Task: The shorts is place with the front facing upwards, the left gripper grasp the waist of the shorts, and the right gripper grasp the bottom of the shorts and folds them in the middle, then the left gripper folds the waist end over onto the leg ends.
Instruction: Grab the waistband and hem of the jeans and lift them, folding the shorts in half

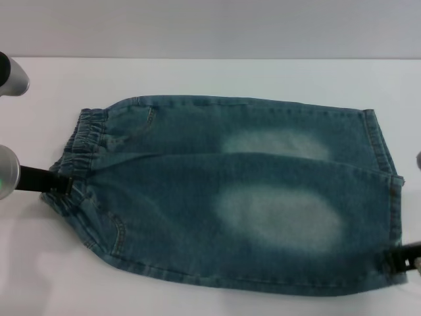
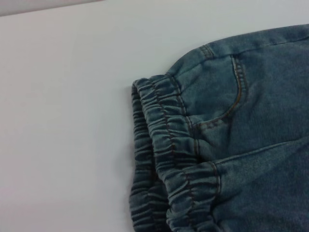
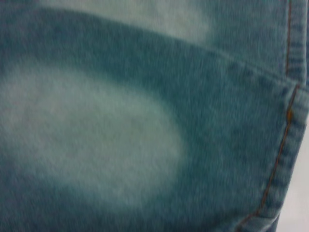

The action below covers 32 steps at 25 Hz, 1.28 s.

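Denim shorts [image 1: 230,197] are seen from the head view, spread flat on a white table [image 1: 210,76], with the near leg overlapping the far leg and a pale faded patch on each. The waist of the shorts [image 1: 82,148], a ruffled elastic band, forms the end toward the robot's left; the bottom of the shorts [image 1: 385,184], two straight stitched hems, forms the opposite end. The left gripper [image 1: 58,182], a black claw, is pressed against the waistband at its near part, but whether its fingers are closed on cloth cannot be told. The right gripper [image 1: 400,258] is seen as a black tip at the near corner of the hems; its grip cannot be told either. Bare table is left open beyond the shorts' far edge and beside the waistband. A silver-grey rounded part [image 1: 13,76] sits well beyond the waistband, apart from the cloth.

From the left wrist view, the waistband [image 2: 166,145] is shown gathered in two layers, with a curved stitched pocket [image 2: 227,104] just beside it and open white table [image 2: 63,121] on its outer side.

From the right wrist view, a faded patch [image 3: 91,140] fills about a third of the picture, and the stitched hem [image 3: 285,145] runs beside it, with a sliver of table past the hem.
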Available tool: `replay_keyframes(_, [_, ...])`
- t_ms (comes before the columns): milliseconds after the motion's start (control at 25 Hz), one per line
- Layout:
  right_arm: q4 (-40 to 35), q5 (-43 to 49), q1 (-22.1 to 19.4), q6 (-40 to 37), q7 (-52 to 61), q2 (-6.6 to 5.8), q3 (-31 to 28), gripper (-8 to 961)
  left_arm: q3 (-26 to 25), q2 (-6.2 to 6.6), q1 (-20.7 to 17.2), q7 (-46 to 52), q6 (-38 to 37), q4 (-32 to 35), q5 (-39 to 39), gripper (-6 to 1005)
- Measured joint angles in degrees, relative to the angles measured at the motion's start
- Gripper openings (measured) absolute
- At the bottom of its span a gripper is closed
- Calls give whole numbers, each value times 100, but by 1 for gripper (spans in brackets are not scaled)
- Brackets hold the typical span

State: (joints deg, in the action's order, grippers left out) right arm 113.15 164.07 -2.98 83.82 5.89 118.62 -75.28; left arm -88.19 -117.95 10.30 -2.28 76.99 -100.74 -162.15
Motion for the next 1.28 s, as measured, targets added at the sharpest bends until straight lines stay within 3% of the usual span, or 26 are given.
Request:
replay_keyframes(480, [310, 22, -31, -885, -13, 3, -81, 1, -40, 0, -45, 24, -239, -12, -2, 31])
replay_keyframes(800, [340, 27, -32, -1662, -171, 11, -489, 0, -136, 0, -80, 51, -652, -130, 4, 31])
replay_keyframes(1000, [275, 183, -56, -2451, -329, 17, -693, 0, -212, -5, -64, 57, -1181, -124, 25, 31])
replay_keyframes(1280, [88, 312, -325, -3720, -403, 22, -793, 0, -38, -9, -198, 61, -2595, 108, 231, 31])
